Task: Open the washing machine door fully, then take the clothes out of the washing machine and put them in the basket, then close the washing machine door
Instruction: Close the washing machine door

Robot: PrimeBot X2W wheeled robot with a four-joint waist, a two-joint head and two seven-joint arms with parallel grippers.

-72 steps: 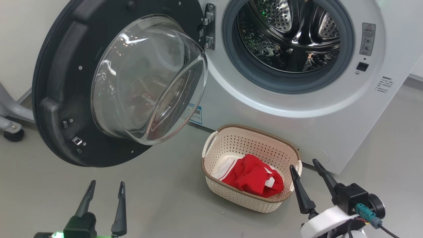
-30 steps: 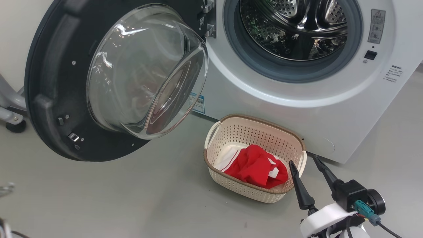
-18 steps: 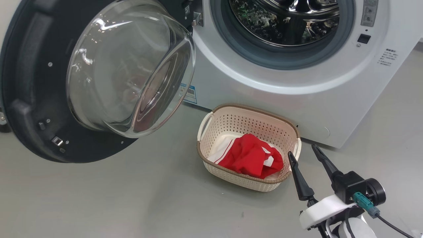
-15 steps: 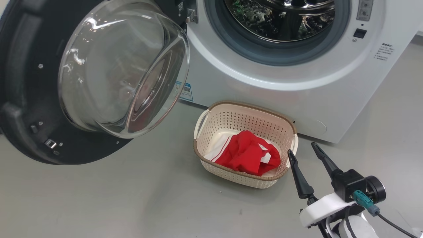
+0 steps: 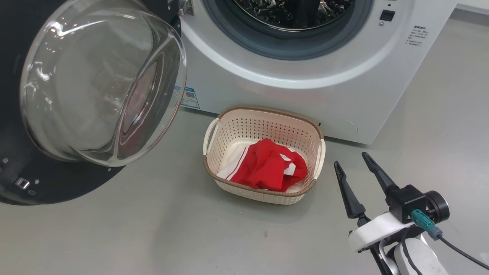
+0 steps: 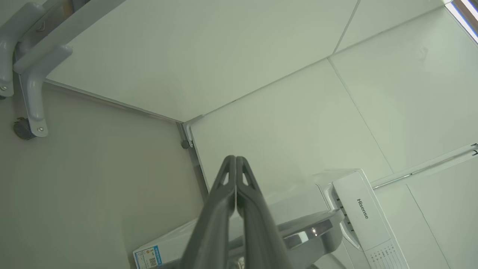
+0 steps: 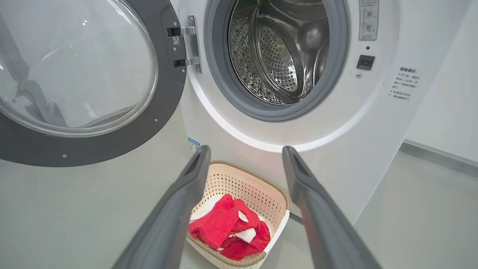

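The clothes (image 5: 267, 166) lie in the basket (image 5: 263, 113) before the washing machine (image 5: 275, 95), as earlier, while our head camera has swung, crowding the wide-open washing machine door (image 5: 57, 183) leftward. Our right claw (image 5: 350, 159) stays released beside the basket. The right wrist view gives us the steel drum (image 7: 280, 56); the left wrist view, our left claw (image 6: 236, 160) clenched empty, facing the wall (image 6: 224, 56).

Washing machine door (image 5: 88, 95) cut off at left and top edges, drum (image 5: 294, 15) top cut off — upper centre, printed text (image 5: 417, 35) at upper right too small to read.
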